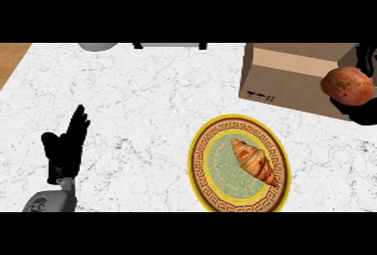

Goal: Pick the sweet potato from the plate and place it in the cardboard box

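Note:
A reddish-brown sweet potato point(347, 85) is held at the right edge, over the near right side of the open cardboard box point(294, 74). My right hand point(363, 107) is curled round it from below and behind, mostly hidden by the potato and the picture's edge. The plate point(210, 194), yellow-rimmed with a patterned border, lies lower centre and holds a croissant point(255, 161). My left hand point(68, 144) rests open at the lower left, fingers straight and pointing up, apart from everything.
White marble counter point(147, 99) fills the view, with a wooden strip point(11, 57) at the top left. A grey rounded object point(98, 46) and a dark-edged pale item point(173, 45) sit at the far edge.

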